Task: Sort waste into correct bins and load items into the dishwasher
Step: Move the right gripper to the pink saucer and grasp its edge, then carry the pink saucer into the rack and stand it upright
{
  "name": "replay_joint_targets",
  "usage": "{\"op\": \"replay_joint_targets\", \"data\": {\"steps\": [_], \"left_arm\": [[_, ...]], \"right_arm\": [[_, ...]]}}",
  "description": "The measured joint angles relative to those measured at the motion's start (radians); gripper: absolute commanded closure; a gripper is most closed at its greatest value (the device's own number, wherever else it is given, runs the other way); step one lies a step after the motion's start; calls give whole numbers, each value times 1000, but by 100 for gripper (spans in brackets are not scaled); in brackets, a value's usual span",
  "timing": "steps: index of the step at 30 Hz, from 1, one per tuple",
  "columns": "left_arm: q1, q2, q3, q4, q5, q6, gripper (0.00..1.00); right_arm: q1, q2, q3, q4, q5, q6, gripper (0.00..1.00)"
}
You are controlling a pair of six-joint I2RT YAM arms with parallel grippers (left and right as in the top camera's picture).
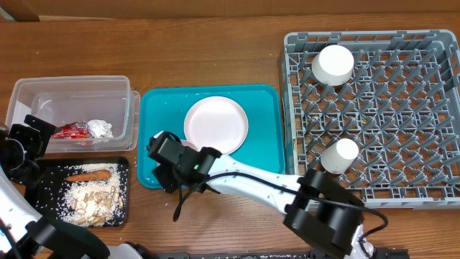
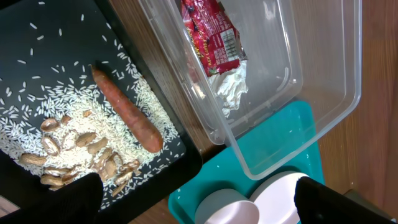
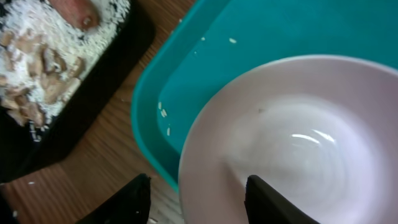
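Where the right pincer (image 3: 198, 180) hangs low at the corner of the teal tray (image 3: 261, 31), entries run outward from it.

1. Right pincer: half spread, holding nothing that can be seen. One finger sits outside the bowl, the other over its hollow.
2. Bowl (image 3: 292, 143): white, upright, on the teal tray. Its near rim passes between the two fingers. Whether either finger touches it cannot be told. The body of the bowl lies ahead of the pincer and off to one side. Being round, it has no long axis (any angle of pinch on the rim should serve).
3. Plate (image 1: 215, 126): white, flat, on the same tray just beyond the bowl.
4. Black tray (image 3: 118, 68): beside the teal tray, holding the carrot (image 1: 90, 175) and food scraps (image 1: 90, 201) among rice.
5. Left pincer (image 2: 199, 186): spread wide, empty, above the black tray and the tub. It is farther from the bowl than the right one.
6. Clear tub (image 1: 72, 83): behind the black tray, holding the red wrapper (image 1: 72, 132) and foil ball (image 1: 99, 129).
7. Dish rack (image 1: 402, 144): on the table (image 1: 180, 43) at the far side of the teal tray from the bins, with two cups (image 1: 333, 63) among its pegs.

Judgement: waste looks sorted. The bowl is the piece in hand, and the right arm is the nearer one. Once the rim is pinched, the carry runs across the teal tray toward the rack.
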Motion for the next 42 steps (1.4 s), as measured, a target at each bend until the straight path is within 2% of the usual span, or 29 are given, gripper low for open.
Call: {"op": "replay_joint_targets", "data": {"steps": [6, 9, 11, 21, 26, 37, 42], "left_arm": [[0, 0, 0, 0, 0, 0, 0], [0, 0, 0, 0, 0, 0, 0], [0, 0, 0, 0, 0, 0, 0], [0, 0, 0, 0, 0, 0, 0], [0, 0, 0, 0, 0, 0, 0], [0, 0, 0, 0, 0, 0, 0], [0, 0, 0, 0, 0, 0, 0]], "right_arm": [[0, 20, 0, 4, 3, -6, 58], [0, 20, 0, 3, 5, -10, 69], [0, 20, 0, 4, 4, -9, 72], [13, 20, 0, -2, 8, -8, 82], [14, 20, 0, -1, 9, -11, 96], [12, 10, 14, -12, -46, -12, 96], [5, -101, 17, -53, -116, -10, 96]]}}
